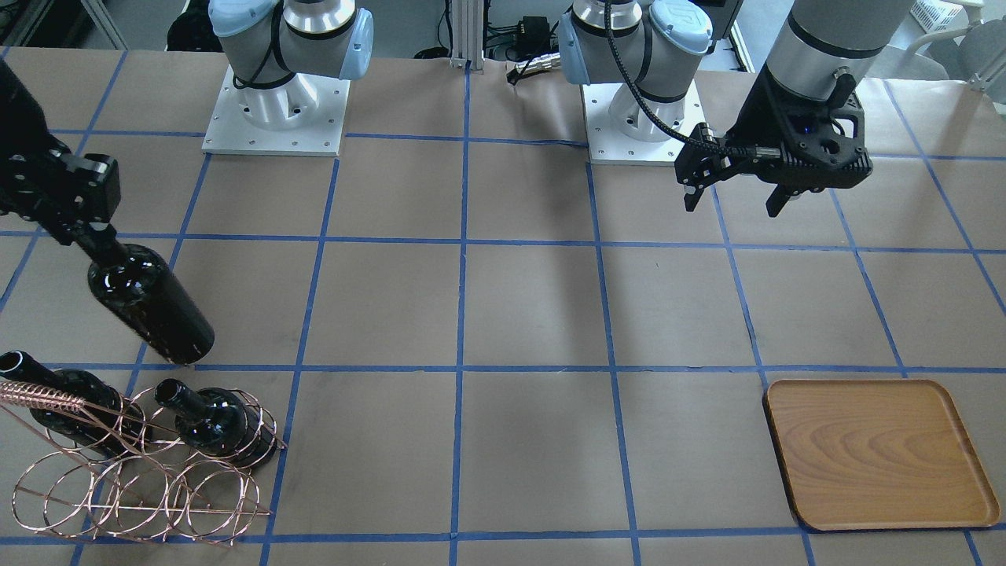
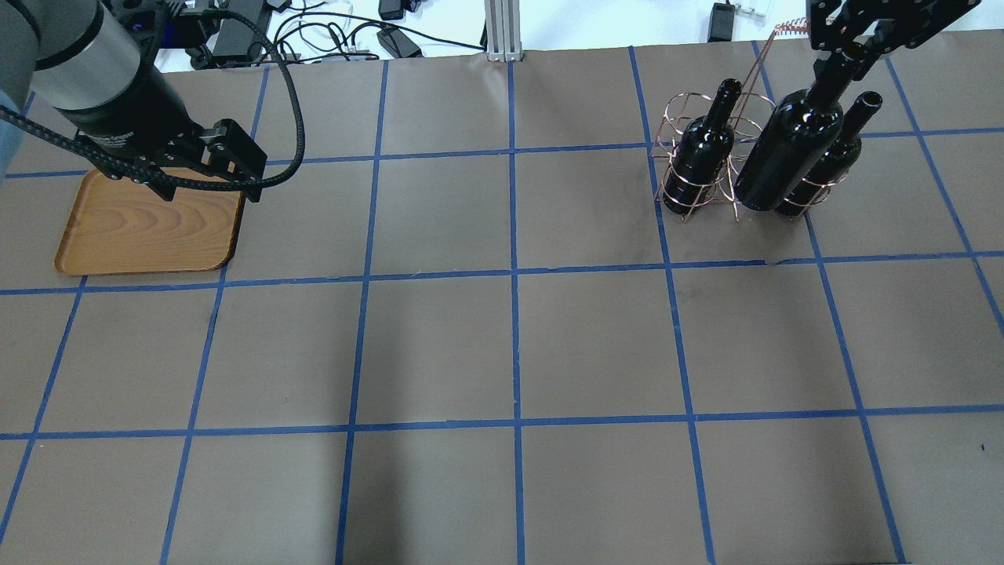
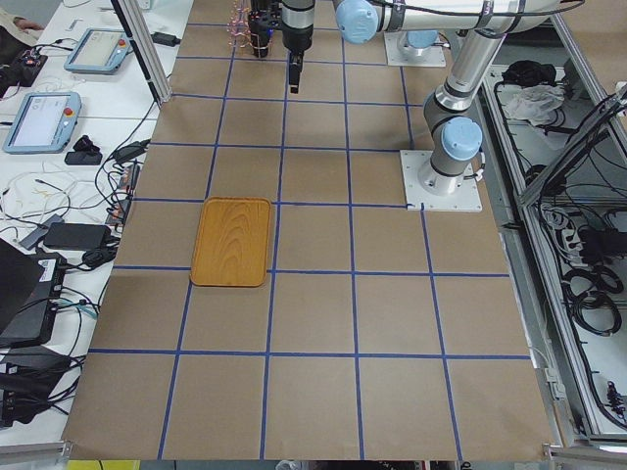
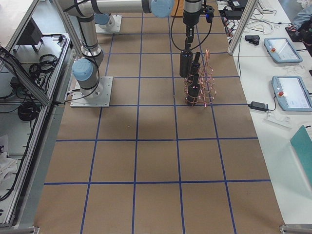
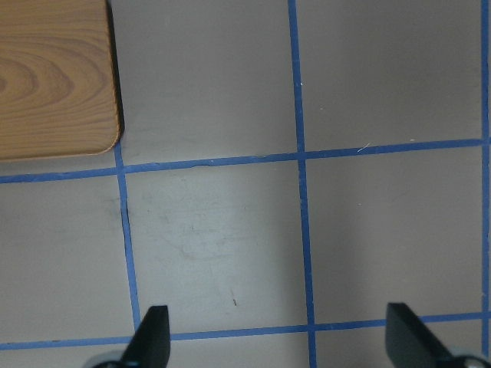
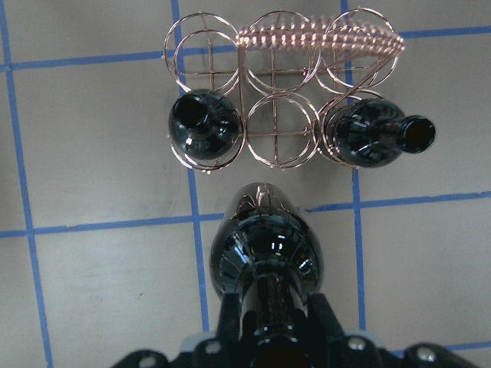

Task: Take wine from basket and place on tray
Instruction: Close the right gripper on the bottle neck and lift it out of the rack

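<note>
Ana: Brown-papered surface (image 2: 510,353) fills the near part of the overhead view, ruled into squares by blue tape (image 2: 514,272). What is biggest on it?

Ben: Left arm (image 2: 94,86) comes in at the far left, and right arm (image 4: 122,6) reaches out to the far right.

Ana: Next?

Ben: Then the tray (image 2: 141,227), lying flat on the surface at the far left with its wood grain showing. The left claw (image 1: 732,207) hangs above the surface near the tray's corner but apart from it, its fingers spread wide.

Ana: And the basket (image 6: 307,34)?

Ben: It stands at the far right. Two black bottles sit in the end rings of its row nearer the robot, one upright (image 6: 201,126) and one tilted outward (image 6: 372,139).

Ana: Where is the wine (image 1: 149,306)?

Ben: It is outside the rings, just beside the basket on the robot's side. It hangs by its neck from the right claw (image 1: 93,229), which is clamped around that neck. I cannot tell whether its base touches the surface.

Ana: Is there any writing?

Ben: All three bottles show plain glossy black glass. The pendant screens (image 4: 282,48) on the side bench are lit, but they are too small to read.
</note>
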Tool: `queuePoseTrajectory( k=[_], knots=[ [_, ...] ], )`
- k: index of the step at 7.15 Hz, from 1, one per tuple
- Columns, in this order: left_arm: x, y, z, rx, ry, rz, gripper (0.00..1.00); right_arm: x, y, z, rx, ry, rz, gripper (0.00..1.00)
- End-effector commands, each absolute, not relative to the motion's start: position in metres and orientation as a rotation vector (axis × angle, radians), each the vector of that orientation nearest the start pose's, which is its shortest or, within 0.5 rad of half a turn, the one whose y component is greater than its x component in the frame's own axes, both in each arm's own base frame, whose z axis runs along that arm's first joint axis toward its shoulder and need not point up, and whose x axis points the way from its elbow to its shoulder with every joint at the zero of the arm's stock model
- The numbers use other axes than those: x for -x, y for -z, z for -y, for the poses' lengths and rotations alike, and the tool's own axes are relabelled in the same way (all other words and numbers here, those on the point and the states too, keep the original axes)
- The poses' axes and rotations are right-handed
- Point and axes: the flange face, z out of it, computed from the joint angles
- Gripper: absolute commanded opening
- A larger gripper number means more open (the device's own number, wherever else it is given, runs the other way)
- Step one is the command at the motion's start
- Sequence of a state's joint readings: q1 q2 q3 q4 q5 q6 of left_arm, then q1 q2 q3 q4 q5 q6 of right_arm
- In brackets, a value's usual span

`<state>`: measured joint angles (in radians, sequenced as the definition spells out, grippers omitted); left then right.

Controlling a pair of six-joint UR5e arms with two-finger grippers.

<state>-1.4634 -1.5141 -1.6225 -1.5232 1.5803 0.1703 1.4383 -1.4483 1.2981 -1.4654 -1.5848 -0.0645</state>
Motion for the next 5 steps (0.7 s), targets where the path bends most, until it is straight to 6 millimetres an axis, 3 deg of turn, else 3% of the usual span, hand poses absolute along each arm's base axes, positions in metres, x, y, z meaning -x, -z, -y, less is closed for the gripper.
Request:
queuePoseTrajectory(
  k=[1,2,4,5],
  knots=[
    [0.08,-0.495,0.485,-0.095,0.081,-3.121,1.0,-0.119,-0.535,0.524,-0.151,-0.001,-3.176,0.0],
    [0.072,-0.496,0.486,-0.072,0.082,-3.126,1.0,-0.143,-0.517,0.508,-0.287,-0.055,-3.16,0.0],
    [0.05,-0.495,0.488,-0.057,0.075,-3.128,1.0,-0.241,-0.48,0.479,-0.412,-0.044,-3.114,0.0],
    [0.043,-0.496,0.487,-0.164,0.067,-3.118,1.0,-0.279,-0.463,0.46,-0.404,-0.048,-3.119,0.0]
  ],
)
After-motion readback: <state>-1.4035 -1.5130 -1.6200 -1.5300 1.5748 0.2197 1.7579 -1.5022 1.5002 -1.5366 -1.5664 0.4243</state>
